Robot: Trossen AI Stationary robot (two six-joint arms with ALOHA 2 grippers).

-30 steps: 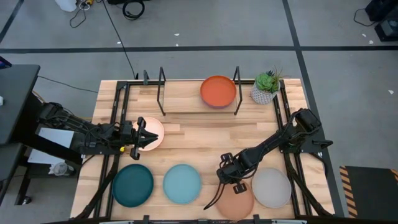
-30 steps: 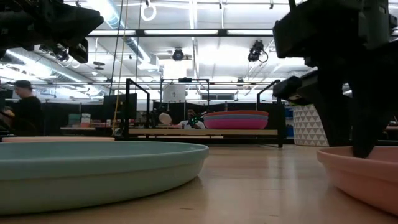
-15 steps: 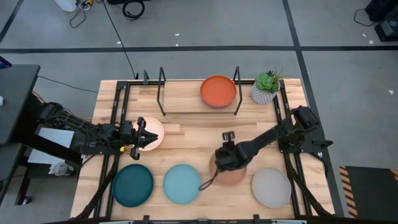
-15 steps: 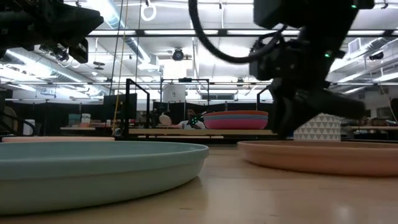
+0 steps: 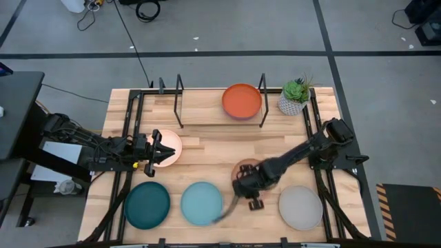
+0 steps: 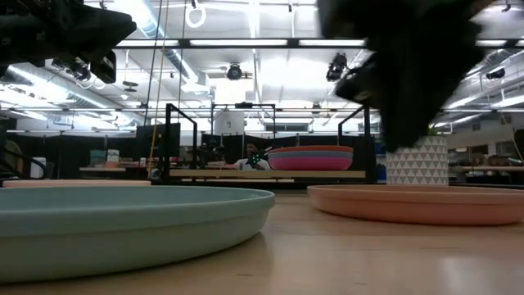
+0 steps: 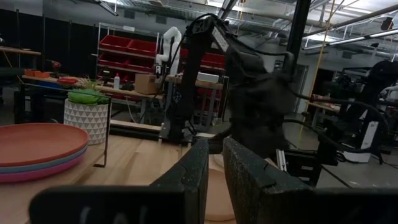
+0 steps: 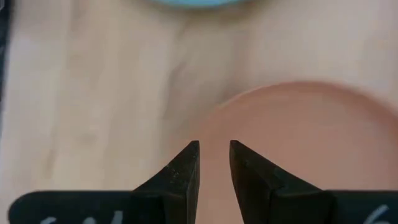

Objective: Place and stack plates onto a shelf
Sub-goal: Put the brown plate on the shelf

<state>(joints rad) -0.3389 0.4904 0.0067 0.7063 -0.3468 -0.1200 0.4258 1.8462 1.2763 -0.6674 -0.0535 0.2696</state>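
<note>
peach plate lies under the narrowly parted right gripper, mostly arm-hidden in the high view.

A small green spiky plant in a white patterned pot stands at the far right corner of the light wooden bench. Grey floor crossed by dark tape lines surrounds the bench, with black coiled cables lying beyond it. Red storage bins on racks fill the room behind.
</note>
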